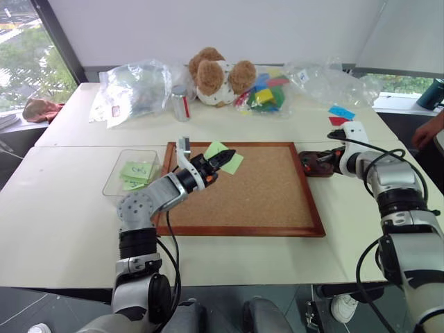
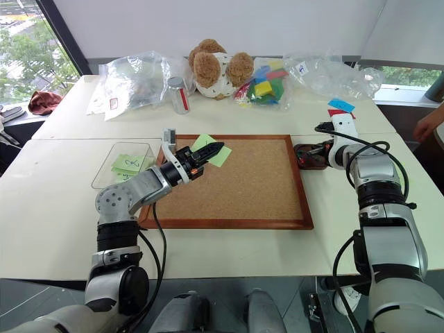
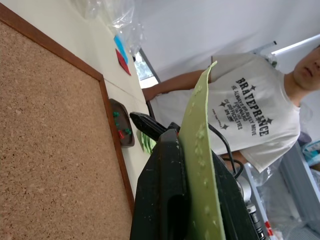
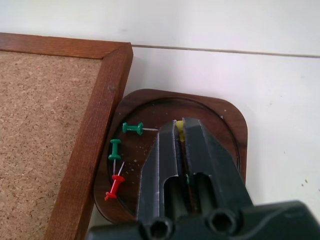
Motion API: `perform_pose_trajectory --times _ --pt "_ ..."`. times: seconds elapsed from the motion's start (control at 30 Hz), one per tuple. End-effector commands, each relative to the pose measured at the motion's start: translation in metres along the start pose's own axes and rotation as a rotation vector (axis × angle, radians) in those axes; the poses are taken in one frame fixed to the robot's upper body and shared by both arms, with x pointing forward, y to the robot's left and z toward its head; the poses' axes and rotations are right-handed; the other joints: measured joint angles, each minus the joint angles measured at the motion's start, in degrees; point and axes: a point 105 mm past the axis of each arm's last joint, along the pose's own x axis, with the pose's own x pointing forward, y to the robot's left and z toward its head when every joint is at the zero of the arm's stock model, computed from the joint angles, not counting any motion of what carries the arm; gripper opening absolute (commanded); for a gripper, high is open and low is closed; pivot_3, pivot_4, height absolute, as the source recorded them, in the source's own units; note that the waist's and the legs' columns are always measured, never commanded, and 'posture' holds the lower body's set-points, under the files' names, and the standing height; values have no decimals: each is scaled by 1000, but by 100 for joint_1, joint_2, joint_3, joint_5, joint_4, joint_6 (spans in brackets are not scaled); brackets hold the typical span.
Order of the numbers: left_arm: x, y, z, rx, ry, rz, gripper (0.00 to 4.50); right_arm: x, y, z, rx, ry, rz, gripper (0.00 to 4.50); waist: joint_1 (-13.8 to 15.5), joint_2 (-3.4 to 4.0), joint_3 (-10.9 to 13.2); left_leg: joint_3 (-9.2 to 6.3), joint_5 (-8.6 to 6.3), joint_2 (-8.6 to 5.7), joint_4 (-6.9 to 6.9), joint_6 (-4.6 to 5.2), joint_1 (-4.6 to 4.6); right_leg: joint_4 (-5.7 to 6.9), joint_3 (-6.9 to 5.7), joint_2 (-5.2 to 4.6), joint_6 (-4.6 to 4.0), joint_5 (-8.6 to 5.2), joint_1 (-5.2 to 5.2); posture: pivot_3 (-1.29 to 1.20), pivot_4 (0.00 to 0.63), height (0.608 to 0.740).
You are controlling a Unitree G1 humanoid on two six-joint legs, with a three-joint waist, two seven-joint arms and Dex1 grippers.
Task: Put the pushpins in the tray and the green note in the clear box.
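The cork board (image 1: 243, 187) lies flat on the desk (image 1: 62, 208) and serves as the landmark.

Left jaws (image 1: 223, 159): closed on the green note (image 1: 223, 157), above the board's far left corner. The note is pinched at one edge and held clear of the cork. In the left wrist view the note (image 3: 200, 165) stands on edge between the fingers (image 3: 165, 200), its long axis running out along them past the tips.

The clear box (image 1: 114, 182) sits on the desk just beside the board's left edge. It already contains pale-green notes (image 1: 137, 171) lying flat.

The tray (image 4: 225, 125) is a dark wooden dish with rounded corners. It rests on the desk, touching or nearly touching the board's right edge near the far right corner.

Right jaws (image 4: 181, 131): positioned over the tray, nearly closed. A yellow pushpin (image 4: 179, 126) shows in the narrow gap at the tips. Whether it is gripped or already loose cannot be told.

Three pushpins lie in the tray on the side nearest the board:
- Green pin (image 4: 133, 128): on its side, needle pointing away from the board toward the jaws.
- Second green pin (image 4: 115, 149): long axis roughly parallel to the board's edge.
- Red pin (image 4: 114, 187): lying slantwise, next to the second green pin.
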Motion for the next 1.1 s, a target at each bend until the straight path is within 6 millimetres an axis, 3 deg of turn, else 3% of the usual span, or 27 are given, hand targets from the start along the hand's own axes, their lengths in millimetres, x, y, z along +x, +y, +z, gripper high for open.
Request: perform_pose_trajectory --times 0.03,0.2,0.57,0.77,0.97,1.1 --pt "0 -12 2 35 -8 -36 0 -4 -3 19 -1 -61 -4 1877 -1 0 0 0 0 0 0 0 0 0 0 0 0 0 0 0 150 740" --pt "0 -10 1 33 -9 -30 0 -6 -3 18 1 -60 3 4423 0 0 0 0 0 0 1 0 0 0 1 0 0 0 0 0 150 740" --pt "1 -11 1 48 -3 -29 0 -2 10 9 194 -38 78 4475 -1 0 0 0 0 0 1 -1 0 2 1 0 0 0 0 0 150 740" --pt "0 -12 0 55 2 -29 0 -2 12 8 205 -38 84 4475 0 0 0 0 0 0 1 -1 0 2 1 0 0 0 0 0 150 740" --pt "-1 -13 -1 64 7 -29 0 -27 16 54 149 -169 133 4475 1 1 0 0 0 0 1 -1 0 2 0 0 0 0 0 0 150 740" --pt "-3 -20 5 79 -20 -32 0 -63 58 84 -4 -286 346 4475 7 1 0 -4 0 1 -1 -1 0 2 -2 1 0 0 -1 0 150 740"
